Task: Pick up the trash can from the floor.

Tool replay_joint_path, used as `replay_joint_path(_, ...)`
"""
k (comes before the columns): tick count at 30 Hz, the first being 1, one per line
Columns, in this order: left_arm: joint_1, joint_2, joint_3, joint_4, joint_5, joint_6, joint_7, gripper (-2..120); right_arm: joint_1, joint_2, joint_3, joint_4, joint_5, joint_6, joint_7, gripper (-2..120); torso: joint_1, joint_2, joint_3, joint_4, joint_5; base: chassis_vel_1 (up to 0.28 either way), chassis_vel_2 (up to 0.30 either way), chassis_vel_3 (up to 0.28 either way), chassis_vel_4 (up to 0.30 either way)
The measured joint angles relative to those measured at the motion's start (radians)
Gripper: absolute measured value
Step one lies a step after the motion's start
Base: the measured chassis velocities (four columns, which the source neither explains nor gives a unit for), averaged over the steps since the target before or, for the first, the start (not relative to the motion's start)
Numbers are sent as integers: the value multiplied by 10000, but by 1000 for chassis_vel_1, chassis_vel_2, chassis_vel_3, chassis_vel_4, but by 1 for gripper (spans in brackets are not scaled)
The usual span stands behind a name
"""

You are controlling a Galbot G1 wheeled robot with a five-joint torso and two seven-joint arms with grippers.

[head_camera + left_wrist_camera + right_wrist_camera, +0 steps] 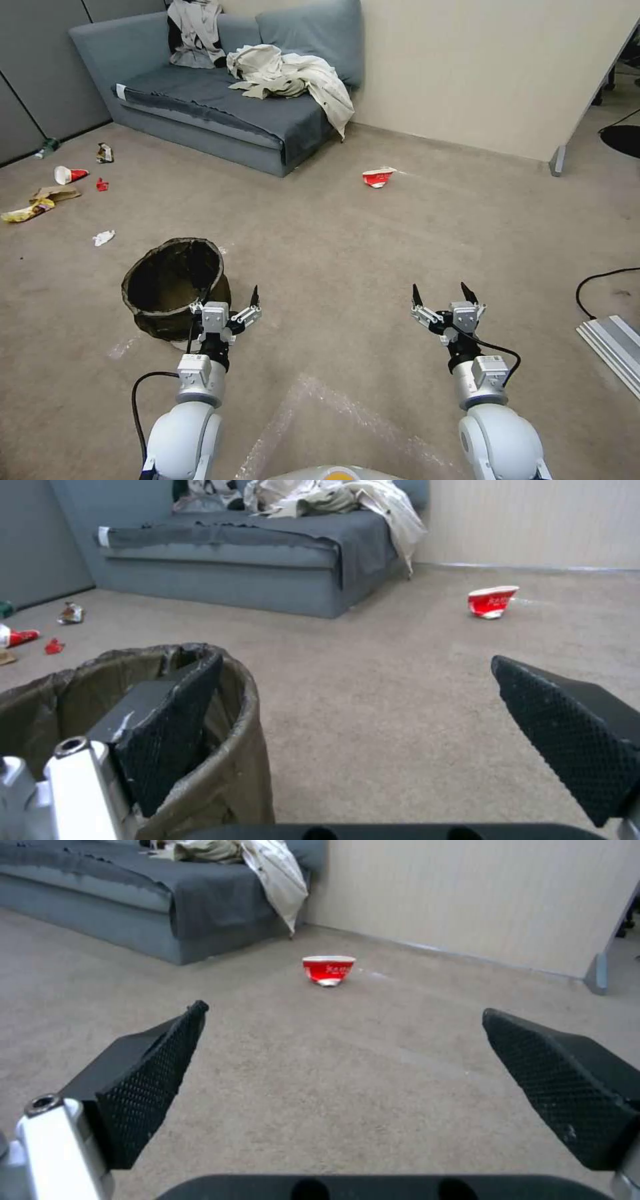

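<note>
Left gripper [227, 301] spread wide astride the bin [175, 285] rim: one finger [170, 730] inside the bag, the other outside, nothing pinched yet. Bin stands on the carpet [347, 267], leaning a little. Right gripper [441, 298] also spread, idle, well apart. Step: reach done, grasp pending. Next, probably: close on the rim, then lift.

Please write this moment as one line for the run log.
left end effector: open, straddling trash can rim | right end effector: open, idle above floor

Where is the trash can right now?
In the head view the trash can stands on the floor at the robot's left, with one finger of the open left tool inside its rim.
</note>
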Motion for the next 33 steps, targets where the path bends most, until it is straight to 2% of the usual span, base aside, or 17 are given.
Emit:
replay_joint_path(25, 41, 0, 12, -17, 0, -50, -55, 100, 0, 0, 0, 0, 0, 0, 0, 100, 0, 0, 0, -1, 0, 0, 0, 0, 0)
replay_joint_path(26, 116, 0, 44, -106, 14, -145, -180, 100, -23, 6, -1, 0, -16, 18, 2, 100, 0, 0, 0, 1, -3, 0, 0, 0, 0)
replay_joint_path(27, 413, 6, 201, -484, 90, -530, -639, 100, -194, 61, -7, 70, -162, 212, 121, 100, 0, 0, 0, 4, -3, 0, 0, 0, 0)
replay_joint_path(28, 413, 6, 201, -484, 90, -530, -639, 100, -194, 61, -7, 70, -162, 212, 121, 100, 0, 0, 0, 4, -3, 0, 0, 0, 0)
replay_joint_path(30, 930, 15, 464, -1118, 227, -1167, -1404, 100, -825, 286, -64, 383, -664, 923, 562, 100, 0, 0, 0, 4, 2, 0, 0, 0, 0)
replay_joint_path(31, 1182, 38, 517, -1433, 292, -1323, -1703, 100, -1344, 456, -116, 614, -1021, 1472, 930, 100, 0, 1, -1, -7, 3, 0, 0, 0, 0)
replay_joint_path(33, 1263, 48, 518, -1512, 302, -1342, -1779, 100, -1515, 511, -155, 707, -1080, 1666, 1097, 100, -1, 0, 0, -3, 0, 0, 0, 0, 0)
